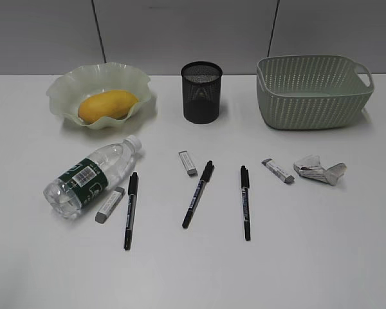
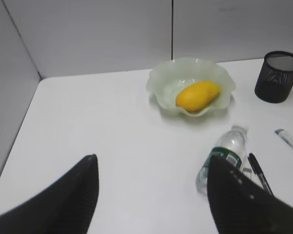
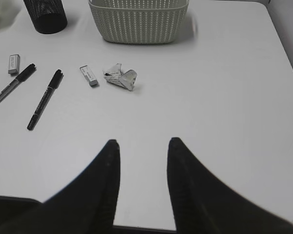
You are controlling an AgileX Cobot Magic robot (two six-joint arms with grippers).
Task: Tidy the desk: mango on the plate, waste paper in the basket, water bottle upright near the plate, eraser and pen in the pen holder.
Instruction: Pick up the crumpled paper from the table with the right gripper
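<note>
Mango (image 1: 107, 105) in plate (image 1: 64, 87), upper left. Water bottle (image 1: 93, 175) on its side, left of centre. Left tool (image 2: 154, 183) spread wide; right tool (image 3: 142, 168) spread, nothing held.

On your desk (image 1: 321, 257) lie the plate (image 1: 64, 87), holder (image 1: 201, 92), basket (image 1: 314, 92), bottle (image 1: 93, 176), paper (image 1: 320, 169), three pens and three erasers.

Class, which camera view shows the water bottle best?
The exterior view: the whole water bottle lies on its side, label and cap visible. The left wrist view shows it partly behind the left tool's finger; the right wrist view misses it.
</note>
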